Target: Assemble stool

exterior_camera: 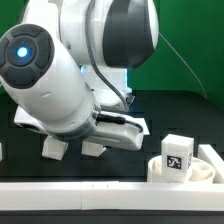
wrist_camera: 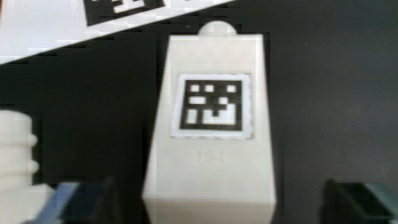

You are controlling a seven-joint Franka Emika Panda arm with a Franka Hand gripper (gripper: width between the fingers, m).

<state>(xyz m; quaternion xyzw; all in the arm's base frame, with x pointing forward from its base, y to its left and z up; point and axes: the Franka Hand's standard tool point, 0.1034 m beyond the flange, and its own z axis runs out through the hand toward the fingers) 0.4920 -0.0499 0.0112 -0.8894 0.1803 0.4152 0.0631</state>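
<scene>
Under the arm point(exterior_camera: 60, 70), exterior view's left, two legs point(exterior_camera: 55, 148) are half hidden. Between the gripper's point(wrist_camera: 222, 200) spread jaws a tagged leg point(wrist_camera: 214, 110) is straddled, not pinched. Rightmost, the seat point(exterior_camera: 208, 160) is seen, an upright leg point(exterior_camera: 177, 153) in it.

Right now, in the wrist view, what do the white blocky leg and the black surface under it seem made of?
White blocky stool leg: probably moulded or printed plastic, matte, with rounded edges and no shine. Black table surface: matte, no reflections; possibly cloth or a mat, too blurred to tell.
</scene>
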